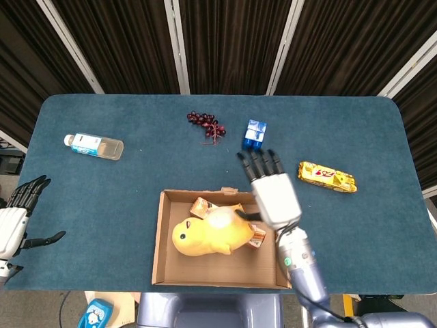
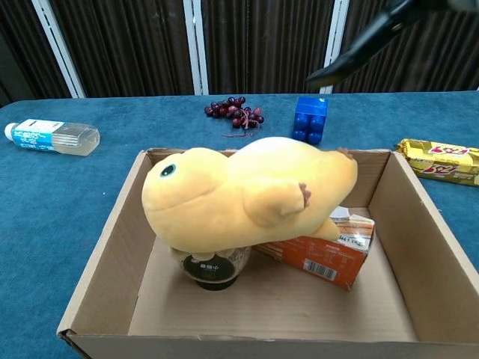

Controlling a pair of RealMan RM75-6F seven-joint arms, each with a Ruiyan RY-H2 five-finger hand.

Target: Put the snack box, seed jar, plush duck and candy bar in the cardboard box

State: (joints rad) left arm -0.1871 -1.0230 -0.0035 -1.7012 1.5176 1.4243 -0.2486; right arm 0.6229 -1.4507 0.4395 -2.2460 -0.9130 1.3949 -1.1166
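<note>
The yellow plush duck [image 1: 207, 233] [image 2: 247, 193] lies on its side in the cardboard box [image 1: 161, 240] [image 2: 112, 247], resting on the seed jar [image 2: 215, 269] and the orange snack box [image 2: 322, 254] [image 1: 203, 206]. My right hand [image 1: 271, 189] hovers open above the box's right part, fingers spread and holding nothing; in the chest view only a dark finger [image 2: 359, 41] shows at the top. The gold candy bar [image 1: 326, 176] [image 2: 438, 158] lies on the table right of the box. My left hand [image 1: 17, 219] is open at the far left edge.
A water bottle [image 1: 95, 145] [image 2: 52, 137] lies at the left. Dark grapes [image 1: 206, 124] [image 2: 236, 111] and a blue block [image 1: 255, 135] [image 2: 310, 118] sit behind the box. The table is covered in blue cloth [image 1: 102, 198].
</note>
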